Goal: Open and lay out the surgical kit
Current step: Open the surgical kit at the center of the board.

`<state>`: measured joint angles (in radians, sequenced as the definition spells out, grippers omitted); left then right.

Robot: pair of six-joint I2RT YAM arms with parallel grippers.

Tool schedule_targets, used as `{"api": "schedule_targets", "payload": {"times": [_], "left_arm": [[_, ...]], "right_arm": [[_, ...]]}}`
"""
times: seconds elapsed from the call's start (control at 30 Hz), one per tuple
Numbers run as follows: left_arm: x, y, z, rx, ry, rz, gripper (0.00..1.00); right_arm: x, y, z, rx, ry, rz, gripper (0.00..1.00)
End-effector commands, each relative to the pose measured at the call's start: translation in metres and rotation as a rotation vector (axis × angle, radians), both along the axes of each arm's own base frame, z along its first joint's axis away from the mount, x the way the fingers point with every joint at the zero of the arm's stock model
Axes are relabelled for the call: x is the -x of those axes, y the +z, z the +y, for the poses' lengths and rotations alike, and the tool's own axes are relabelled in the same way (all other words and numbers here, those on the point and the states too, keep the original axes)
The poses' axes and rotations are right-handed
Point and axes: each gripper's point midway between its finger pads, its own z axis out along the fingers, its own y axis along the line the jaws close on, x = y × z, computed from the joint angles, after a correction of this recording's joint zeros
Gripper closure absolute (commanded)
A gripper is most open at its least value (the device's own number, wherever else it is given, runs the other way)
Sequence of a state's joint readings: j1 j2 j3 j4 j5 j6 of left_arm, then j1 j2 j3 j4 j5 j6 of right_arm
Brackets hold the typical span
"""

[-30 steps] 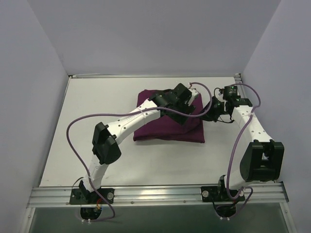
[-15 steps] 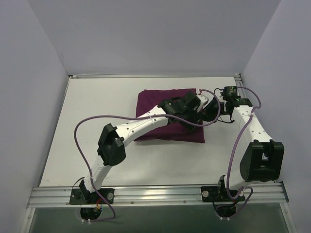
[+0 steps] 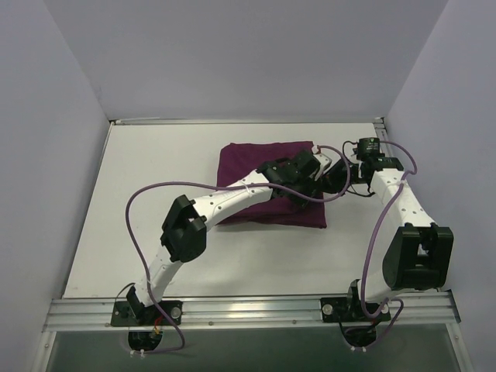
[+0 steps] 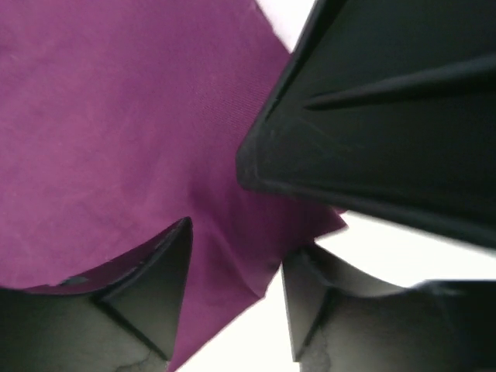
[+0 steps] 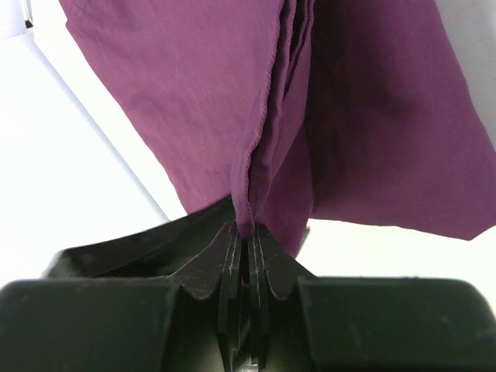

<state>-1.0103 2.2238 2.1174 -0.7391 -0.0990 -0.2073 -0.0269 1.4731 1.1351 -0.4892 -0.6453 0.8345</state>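
The dark purple cloth wrap [image 3: 256, 174] lies folded in a bundle at the middle of the table. No mesh tray or forceps are in sight. My right gripper [image 3: 335, 180] is shut on a bunched fold of the wrap [image 5: 256, 155] at the bundle's right edge. My left gripper [image 3: 308, 190] sits over the bundle's right side, right next to the right gripper. In the left wrist view its jaws stand open around a corner of the wrap [image 4: 232, 256], with the right gripper's black body [image 4: 387, 139] just beyond.
The white table [image 3: 155, 201] has grey walls on three sides. A metal rail [image 3: 248, 310] with both arm bases runs along the near edge. Purple cables loop off both arms.
My left gripper has moved right and a little nearer across the bundle, ending beside the right gripper. The left elbow has swung right. The right arm has barely moved.
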Motion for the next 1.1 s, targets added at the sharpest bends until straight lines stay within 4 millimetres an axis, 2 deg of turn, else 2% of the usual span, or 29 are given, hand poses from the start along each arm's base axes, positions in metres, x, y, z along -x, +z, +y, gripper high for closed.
{"api": "schedule_targets", "payload": {"times": [0.0,0.03,0.07,0.13,0.23,0.27,0.33,0.37,0.4,0.47,0.5,0.53,0.57,0.6,0.63,0.67,0.7,0.73,0.77,0.8,0.83,0.87,0.9,0.93,0.97,1.0,1.03,1.07], "left_arm": [[-0.011,0.006,-0.01,0.049,0.005,-0.011,0.5],[-0.013,0.007,-0.009,0.047,0.008,-0.014,0.57],[-0.017,0.009,-0.007,0.05,0.017,-0.017,0.73],[-0.025,0.009,-0.001,0.043,0.039,-0.017,0.97],[-0.045,0.025,0.022,0.028,0.124,-0.048,0.98],[-0.051,0.031,0.031,0.024,0.153,-0.064,0.98],[-0.072,0.048,0.068,0.019,0.263,-0.083,0.98],[-0.078,0.065,0.083,0.055,0.317,-0.084,0.98],[-0.096,0.07,0.114,0.054,0.393,-0.073,0.98],[-0.11,0.073,0.156,0.038,0.507,-0.06,0.98],[-0.114,0.089,0.178,0.058,0.573,-0.071,0.98],[-0.123,0.082,0.218,0.015,0.665,-0.053,0.98],[-0.127,0.085,0.244,-0.005,0.736,-0.067,0.98],[-0.123,0.099,0.27,0.002,0.802,-0.073,0.98],[-0.13,0.102,0.311,-0.009,0.903,-0.077,0.98],[-0.121,0.105,0.342,-0.025,0.98,-0.084,0.98],[-0.116,0.107,0.368,-0.042,1.039,-0.085,0.98],[-0.114,0.105,0.413,-0.062,1.144,-0.087,0.98],[-0.098,0.102,0.44,-0.087,1.201,-0.082,0.97],[-0.087,0.097,0.468,-0.129,1.271,-0.077,0.92],[-0.077,0.093,0.491,-0.159,1.335,-0.064,0.86],[-0.062,0.091,0.529,-0.179,1.448,-0.05,0.62],[-0.047,0.078,0.545,-0.232,1.485,-0.011,0.54],[-0.038,0.073,0.564,-0.253,1.534,0.009,0.43],[-0.03,0.068,0.573,-0.273,1.558,0.032,0.36],[-0.017,0.061,0.586,-0.303,1.601,0.071,0.32],[-0.01,0.06,0.591,-0.322,1.628,0.078,0.3],[-0.006,0.06,0.592,-0.32,1.643,0.08,0.26]], "right_arm": [[0.002,0.02,0.002,-0.043,-0.007,-0.042,1.0],[0.001,0.02,0.001,-0.043,-0.009,-0.041,1.0],[0.002,0.021,0.001,-0.044,-0.008,-0.043,1.0],[0.001,0.021,-0.001,-0.045,-0.007,-0.05,1.0],[-0.003,0.021,-0.005,-0.022,0.006,-0.074,0.65],[-0.008,0.024,-0.011,-0.004,0.004,-0.095,0.46],[-0.012,0.021,-0.024,0.073,0.005,-0.099,0.28],[-0.019,0.031,-0.031,0.101,-0.002,-0.127,0.25],[-0.021,0.032,-0.035,0.124,-0.002,-0.123,0.24],[-0.027,0.036,-0.043,0.18,0.004,-0.143,0.23],[-0.033,0.041,-0.045,0.192,0.007,-0.148,0.23],[-0.036,0.042,-0.047,0.208,0.007,-0.151,0.23],[-0.039,0.043,-0.048,0.222,0.015,-0.157,0.23],[-0.045,0.047,-0.044,0.23,0.029,-0.168,0.24],[-0.048,0.05,-0.04,0.236,0.048,-0.183,0.25],[-0.052,0.045,-0.036,0.248,0.084,-0.178,0.25],[-0.056,0.054,-0.024,0.256,0.127,-0.209,0.26],[-0.057,0.054,-0.013,0.261,0.172,-0.217,0.27],[-0.056,0.054,-0.003,0.271,0.218,-0.217,0.27],[-0.06,0.046,0.005,0.3,0.27,-0.213,0.28],[-0.06,0.056,0.029,0.315,0.341,-0.259,0.28],[-0.062,0.053,0.042,0.33,0.386,-0.27,0.28],[-0.064,0.053,0.052,0.36,0.428,-0.301,0.28],[-0.06,0.057,0.076,0.366,0.488,-0.338,0.28],[-0.059,0.057,0.087,0.371,0.517,-0.356,0.28],[-0.061,0.052,0.1,0.369,0.559,-0.38,0.28],[-0.059,0.05,0.111,0.367,0.586,-0.395,0.29],[-0.055,0.045,0.132,0.368,0.636,-0.405,0.29]]}}
